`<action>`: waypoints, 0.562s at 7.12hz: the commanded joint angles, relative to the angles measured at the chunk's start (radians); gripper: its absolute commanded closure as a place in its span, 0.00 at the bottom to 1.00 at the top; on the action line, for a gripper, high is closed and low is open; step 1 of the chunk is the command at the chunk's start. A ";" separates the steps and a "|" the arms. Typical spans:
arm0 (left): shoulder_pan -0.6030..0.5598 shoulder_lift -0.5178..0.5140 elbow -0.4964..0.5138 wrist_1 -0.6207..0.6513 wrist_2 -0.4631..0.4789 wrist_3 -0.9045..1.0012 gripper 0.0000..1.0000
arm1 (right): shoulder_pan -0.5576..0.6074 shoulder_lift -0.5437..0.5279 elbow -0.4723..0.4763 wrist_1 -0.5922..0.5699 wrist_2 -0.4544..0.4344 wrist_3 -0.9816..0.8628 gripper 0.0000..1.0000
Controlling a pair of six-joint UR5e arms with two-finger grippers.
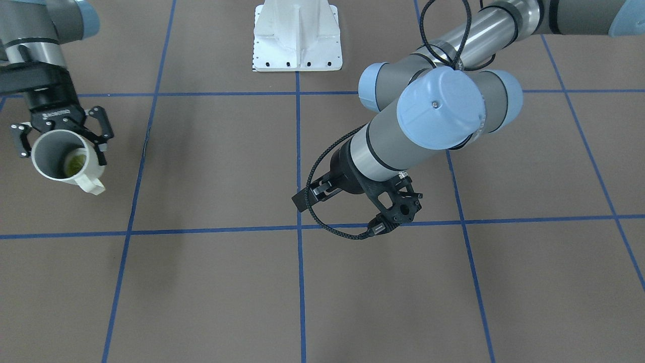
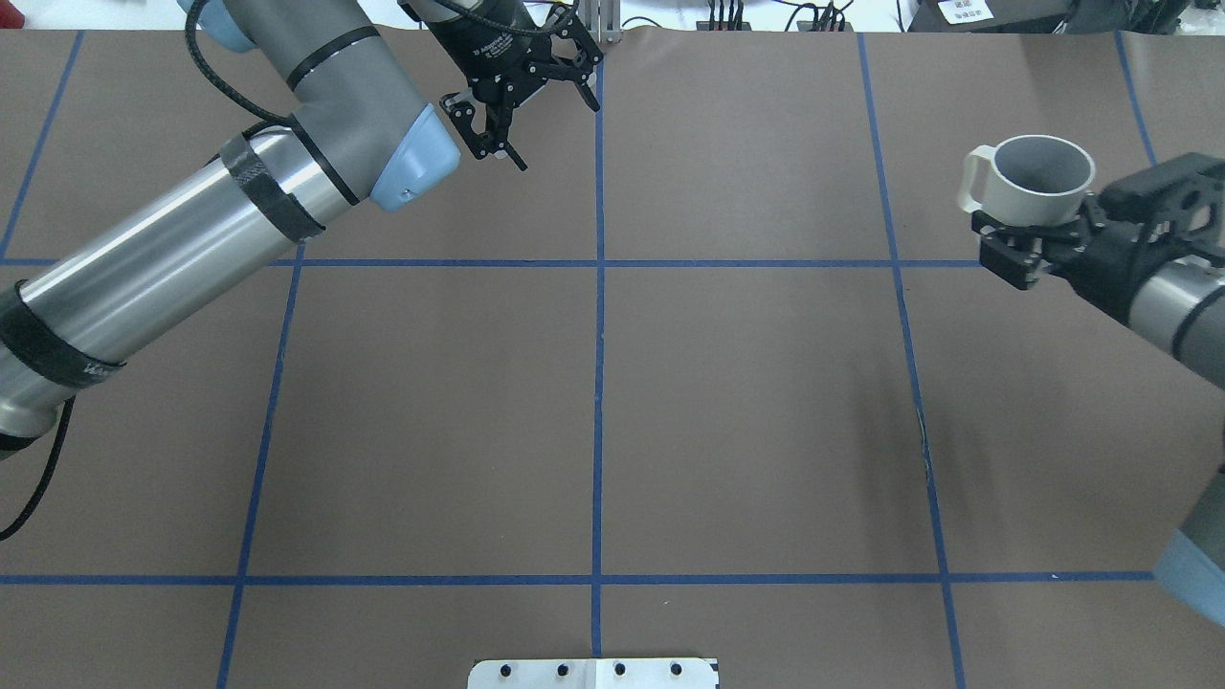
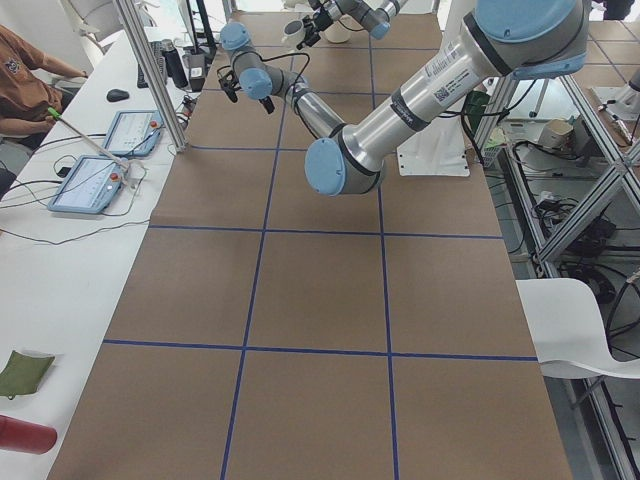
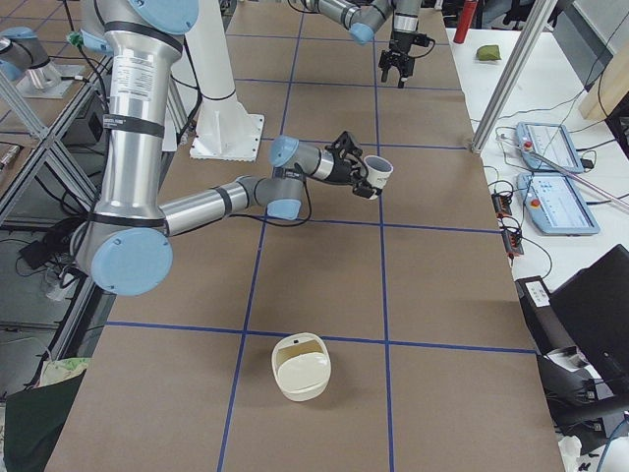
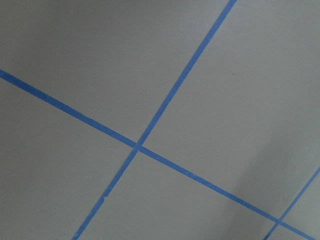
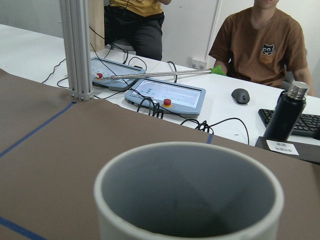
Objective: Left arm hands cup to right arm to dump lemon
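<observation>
My right gripper (image 1: 63, 150) is shut on the off-white cup (image 1: 50, 169) and holds it above the table at the far right, handle pointing inward. The yellow-green lemon (image 1: 75, 162) lies inside the cup. In the overhead view the right gripper (image 2: 1038, 237) clasps the cup (image 2: 1038, 187) below its rim, and the lemon is hidden there. The right wrist view shows the cup's grey inside (image 6: 190, 200). My left gripper (image 2: 545, 120) is open and empty, over the far middle of the table, well apart from the cup. It also shows in the front view (image 1: 311, 195).
A white round container (image 4: 300, 366) stands on the table near its right end. The white robot base (image 1: 297, 40) is at the near middle edge. Operators, tablets (image 6: 165, 95) and a metal post (image 6: 77, 50) are beyond the far edge.
</observation>
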 commanded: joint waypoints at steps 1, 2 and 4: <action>0.001 0.014 -0.019 0.000 0.003 0.000 0.00 | 0.078 -0.231 -0.010 0.271 0.076 0.005 0.90; 0.001 0.014 -0.020 0.000 0.006 0.000 0.00 | 0.171 -0.277 -0.063 0.375 0.184 0.013 0.90; 0.001 0.012 -0.022 0.000 0.008 0.000 0.00 | 0.540 -0.249 -0.315 0.603 0.655 0.134 0.92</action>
